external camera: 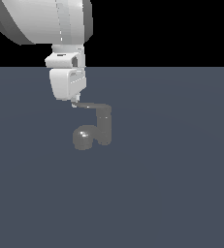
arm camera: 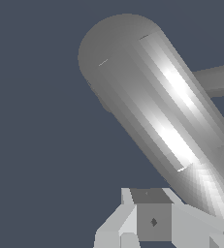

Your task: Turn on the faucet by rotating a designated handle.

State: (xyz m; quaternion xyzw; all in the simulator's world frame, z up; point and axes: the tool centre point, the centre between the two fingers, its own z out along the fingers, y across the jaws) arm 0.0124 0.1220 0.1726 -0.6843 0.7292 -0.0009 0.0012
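Hanging over the handle's (external camera: 91,105) far tip, the gripper (external camera: 74,103) touches it — open or closed, I cannot tell — above the grey faucet (external camera: 104,127).

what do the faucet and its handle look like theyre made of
The faucet looks like dull grey metal with a satin finish: the rounded spout carries a soft highlight, and bright streaks run along it in the wrist view. The handle looks like the same grey metal, flatter, with bright glints too. Being a render, this is only appearance.
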